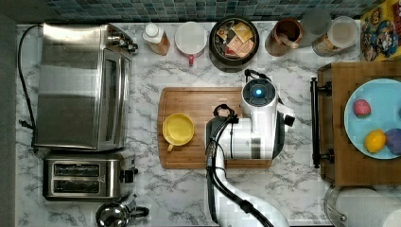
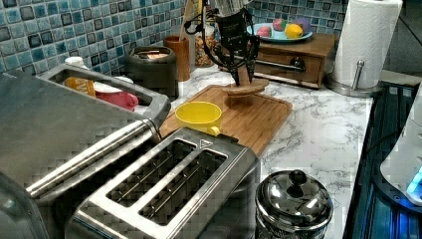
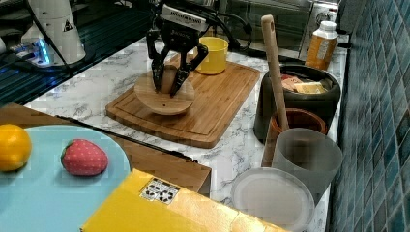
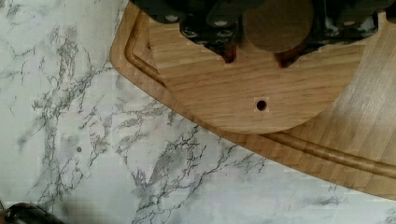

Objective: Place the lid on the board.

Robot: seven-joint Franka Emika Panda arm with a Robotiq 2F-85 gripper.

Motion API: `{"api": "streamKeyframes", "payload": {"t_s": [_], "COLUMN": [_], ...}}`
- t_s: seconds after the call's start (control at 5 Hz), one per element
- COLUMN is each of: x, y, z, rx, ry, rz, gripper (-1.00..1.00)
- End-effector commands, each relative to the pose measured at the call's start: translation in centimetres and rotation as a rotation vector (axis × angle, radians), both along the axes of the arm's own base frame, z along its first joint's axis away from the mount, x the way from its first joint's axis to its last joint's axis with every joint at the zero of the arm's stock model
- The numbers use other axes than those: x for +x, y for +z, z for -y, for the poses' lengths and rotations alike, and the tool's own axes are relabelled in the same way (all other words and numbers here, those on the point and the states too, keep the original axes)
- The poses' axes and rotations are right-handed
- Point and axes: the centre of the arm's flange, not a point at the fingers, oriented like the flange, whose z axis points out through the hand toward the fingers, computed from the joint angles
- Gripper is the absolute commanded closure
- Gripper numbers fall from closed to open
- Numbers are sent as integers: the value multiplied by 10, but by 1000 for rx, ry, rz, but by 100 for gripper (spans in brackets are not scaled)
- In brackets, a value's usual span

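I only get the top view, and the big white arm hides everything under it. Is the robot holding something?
Observer: Yes. In the right view the gripper is shut on the knob of a round wooden lid.
Operator: Is it on the board yet?
Observer: Not quite. In the left view the lid hangs just above the board, with its shadow underneath.
Operator: Is it over the middle?
Observer: No. The wrist view shows the lid near a corner of the board, overlapping its groove.
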Motion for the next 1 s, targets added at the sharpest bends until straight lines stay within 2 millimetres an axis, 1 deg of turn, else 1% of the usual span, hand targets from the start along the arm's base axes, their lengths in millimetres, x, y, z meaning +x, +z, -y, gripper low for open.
{"api": "streamKeyframes", "payload": {"t_s": [0.2,0.4,1.0], "x": [48,51,42], "y": [11,8,23], "z": [-27,-29,-19], "rx": [21,20,12], "ry": [86,97,40], "rz": [9,1,62], "gripper": [-88,-100,-100]}}
